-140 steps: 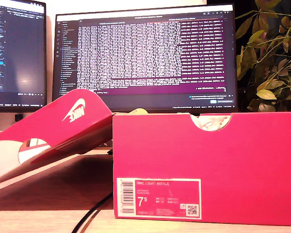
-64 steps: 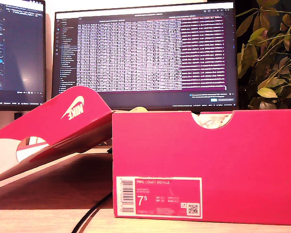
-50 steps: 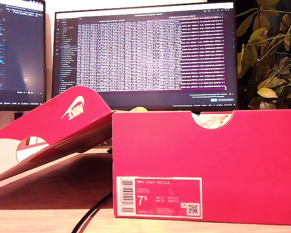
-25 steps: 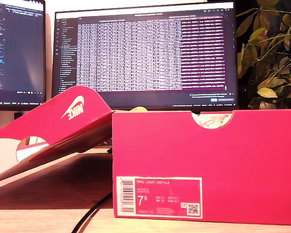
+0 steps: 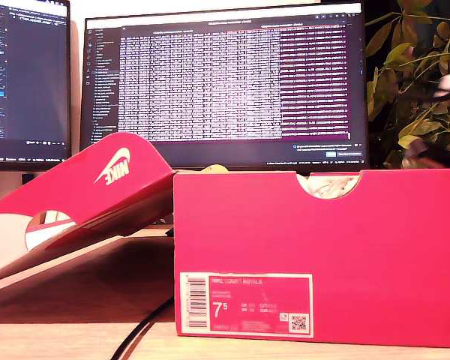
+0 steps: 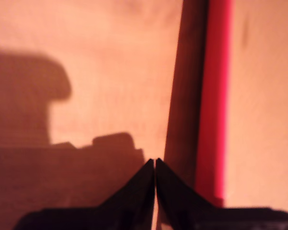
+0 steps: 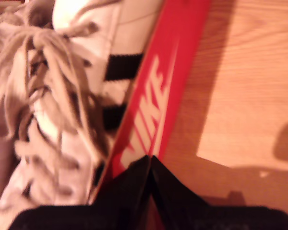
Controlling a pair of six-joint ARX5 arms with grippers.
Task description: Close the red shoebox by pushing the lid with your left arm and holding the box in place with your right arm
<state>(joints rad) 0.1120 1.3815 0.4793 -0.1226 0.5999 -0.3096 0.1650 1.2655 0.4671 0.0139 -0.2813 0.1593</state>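
My second hand [image 7: 150,165] has its two dark jaws pressed together, tips meeting over the red shoebox wall [image 7: 158,96] that carries white NIKE lettering. Inside the box lies a white shoe [image 7: 86,57] with black stripes and loose pale laces [image 7: 43,72]. Outside the wall is the wooden desk [image 7: 249,86].

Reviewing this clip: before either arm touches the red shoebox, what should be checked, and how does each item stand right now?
1. Lid open, leaning off the box toward the exterior view's left: ok, ready to push.
2. Shoebox upright on the table: ok.
3. Shoe inside, below the rim: ok.
4. My first gripper shut, over bare table beside a red edge: ok.
5. My second gripper shut, at the box wall: bracing contact cannot tell.
6. Cable clear of the lid's path: cannot tell.
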